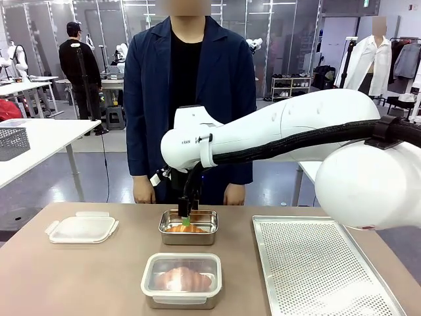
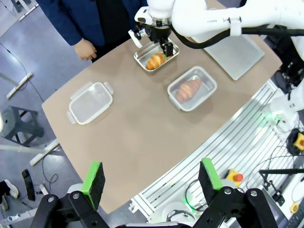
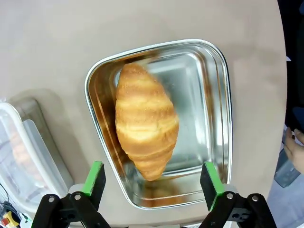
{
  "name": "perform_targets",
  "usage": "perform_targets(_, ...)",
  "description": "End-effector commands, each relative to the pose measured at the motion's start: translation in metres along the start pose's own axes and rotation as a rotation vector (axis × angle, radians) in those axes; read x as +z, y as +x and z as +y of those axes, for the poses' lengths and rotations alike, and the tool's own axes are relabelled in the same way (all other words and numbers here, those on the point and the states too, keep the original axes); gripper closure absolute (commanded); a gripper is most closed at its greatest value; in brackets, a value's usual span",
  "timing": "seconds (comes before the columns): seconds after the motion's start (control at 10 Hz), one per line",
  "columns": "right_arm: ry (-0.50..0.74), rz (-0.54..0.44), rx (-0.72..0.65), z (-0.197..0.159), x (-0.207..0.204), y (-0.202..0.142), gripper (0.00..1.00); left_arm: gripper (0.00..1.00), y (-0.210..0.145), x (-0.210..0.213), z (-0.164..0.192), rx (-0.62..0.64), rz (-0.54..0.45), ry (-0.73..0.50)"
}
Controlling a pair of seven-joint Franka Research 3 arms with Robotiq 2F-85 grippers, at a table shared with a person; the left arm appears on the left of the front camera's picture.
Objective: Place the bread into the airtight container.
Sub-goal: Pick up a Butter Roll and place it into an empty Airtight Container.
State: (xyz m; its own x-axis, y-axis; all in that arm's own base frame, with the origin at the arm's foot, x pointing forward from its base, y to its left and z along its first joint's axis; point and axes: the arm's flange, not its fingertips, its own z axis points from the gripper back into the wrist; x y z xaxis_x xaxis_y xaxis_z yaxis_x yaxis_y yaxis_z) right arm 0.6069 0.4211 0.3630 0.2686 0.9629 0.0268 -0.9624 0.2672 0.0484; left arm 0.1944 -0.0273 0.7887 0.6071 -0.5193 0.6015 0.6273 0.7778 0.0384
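Note:
A golden croissant (image 3: pixel 146 126) lies in an open steel container (image 3: pixel 209 109) at mid-table, in front of the person. My right gripper (image 3: pixel 153 183) hangs open just over it, green pads on either side of the croissant's near end, not touching. In the front view the right gripper (image 1: pixel 185 220) hangs over the steel container (image 1: pixel 205 236) above the croissant (image 1: pixel 175 228). My left gripper (image 2: pixel 152 183) is open and empty, high above the table's near edge, looking down on the steel container (image 2: pixel 142 56).
A second container (image 1: pixel 181 280) with a clear lid on it holds another croissant near the front edge. A loose clear lid (image 1: pixel 81 228) lies at the left. A perforated metal tray (image 1: pixel 316 263) covers the right side. The person's hands (image 1: pixel 143 191) hang at the far edge.

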Motion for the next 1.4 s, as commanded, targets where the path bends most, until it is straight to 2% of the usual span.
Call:
perform_targets(0.0,-0.031,0.006,0.020,-0.0053,0.0030,-0.0083,0.00,0.00,0.0007,0.0016,0.0009,-0.014,0.002,0.000)
perform_targets(0.1,0.000,0.000,0.000,0.0000,0.0000,0.0000,0.00,0.00,0.0007,0.0016,0.0009,-0.014,0.002,0.000)
perform_targets(1.3,0.000,0.000,0.000,0.0000,0.0000,0.0000,0.00,0.00,0.0007,0.0016,0.0009,-0.014,0.002,0.000)
